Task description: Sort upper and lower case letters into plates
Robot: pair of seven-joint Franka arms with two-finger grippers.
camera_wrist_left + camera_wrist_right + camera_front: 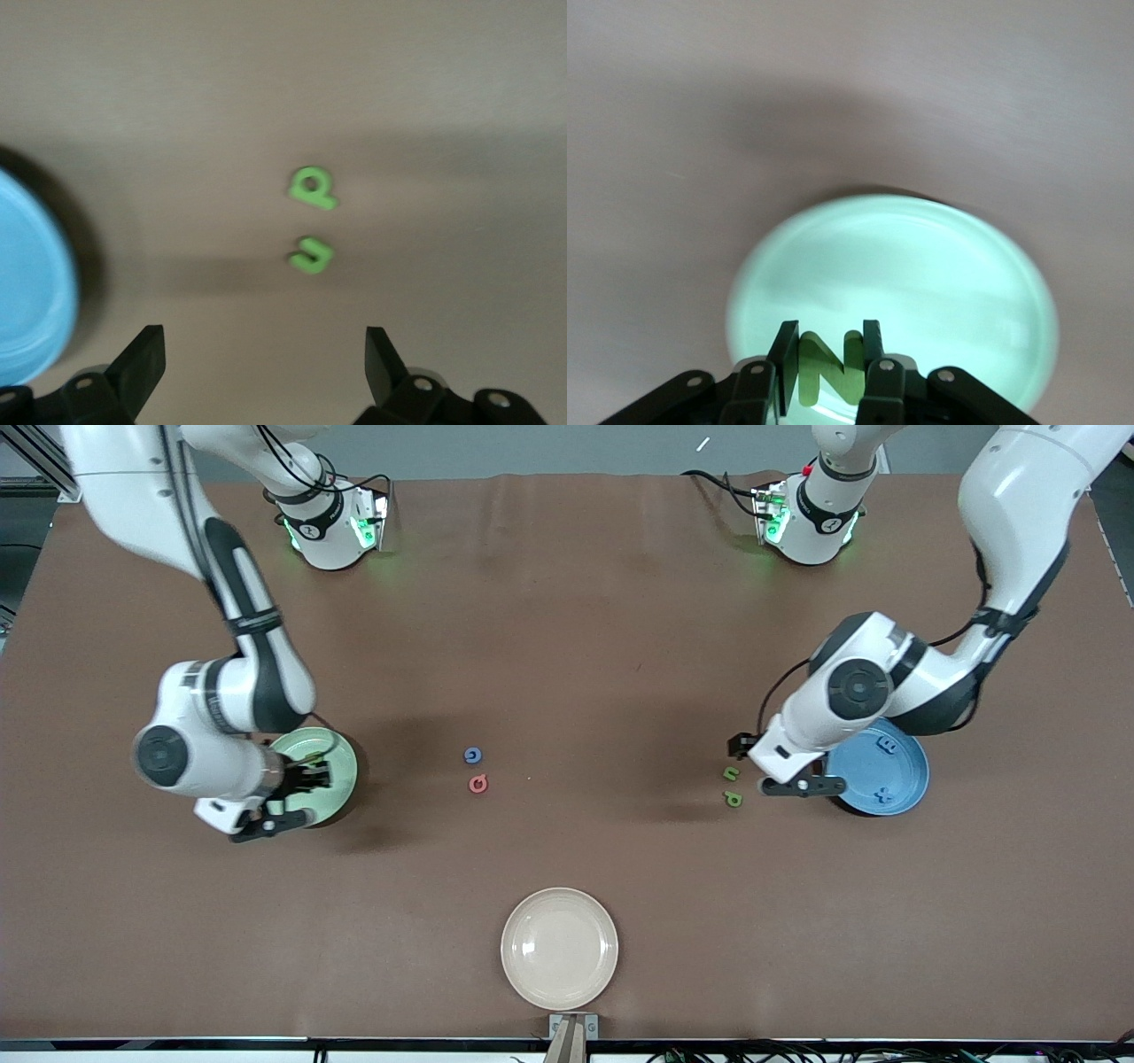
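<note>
My right gripper (830, 354) hangs over the pale mint green plate (921, 274), shut on a green letter N (833, 365) that stands upright between its fingers. The front view shows this gripper (306, 772) above that plate (341, 775) at the right arm's end of the table. My left gripper (264, 354) is open with nothing between its fingers, beside the sky blue plate (31, 283). Ahead of it lie a green p (312, 188) and another small green letter (311, 255). The blue plate (912, 779) holds a blue B (884, 742) and another blue letter (881, 797).
A blue letter (473, 755) and a pinkish red letter (478, 784) lie together mid-table. A cream-beige plate (559, 948) sits near the table's front edge. The two green letters (732, 786) lie on the brown table beside the blue plate, toward the table's middle.
</note>
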